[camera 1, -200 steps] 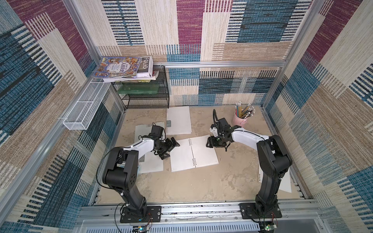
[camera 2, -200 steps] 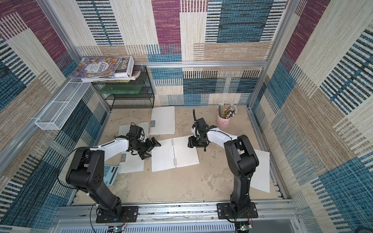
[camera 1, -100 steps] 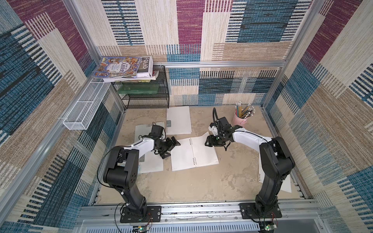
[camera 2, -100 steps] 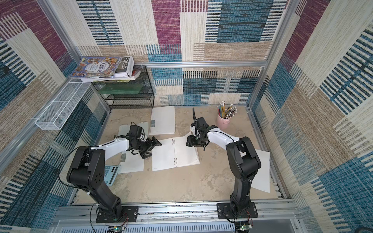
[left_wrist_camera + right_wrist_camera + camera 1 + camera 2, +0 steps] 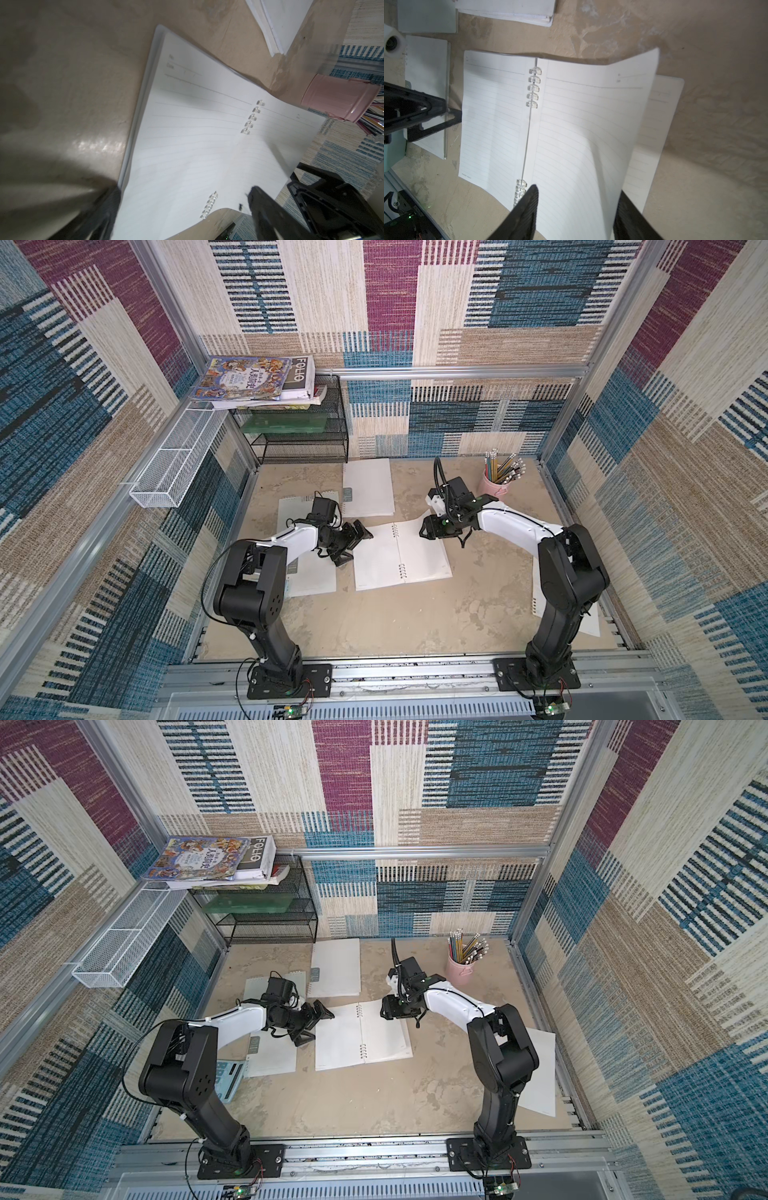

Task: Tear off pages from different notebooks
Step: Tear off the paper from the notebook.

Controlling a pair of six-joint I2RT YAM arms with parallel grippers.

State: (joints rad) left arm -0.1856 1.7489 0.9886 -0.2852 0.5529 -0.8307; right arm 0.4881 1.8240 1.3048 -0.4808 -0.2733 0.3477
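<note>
An open notebook [image 5: 401,556] [image 5: 361,1036] lies flat in the middle of the table, clear rings along its spine [image 5: 533,87]. Its right-hand page [image 5: 591,128] is lifted and curled at the far outer corner. My right gripper [image 5: 422,531] [image 5: 577,207] is at that corner, open, with the page's free edge running down between its fingers [image 5: 529,207] and close to one of them. At the notebook's left edge my left gripper [image 5: 355,545] [image 5: 182,207] is wide open and holds nothing. Closed notebooks [image 5: 309,576] lie at the back [image 5: 370,487] and under the left arm.
A pink pencil cup [image 5: 492,489] stands behind the right arm. At the back left is a black mesh rack [image 5: 299,439] with colourful books [image 5: 253,379] on top, beside a white wire basket [image 5: 174,464]. A loose white sheet [image 5: 540,1073] lies by the right arm's base; near the left arm sits a light-blue calculator [image 5: 226,1079].
The right gripper has shifted a little towards the spine, its jaws have narrowed, and the page corner has risen and curled more. The left arm has stayed put.
</note>
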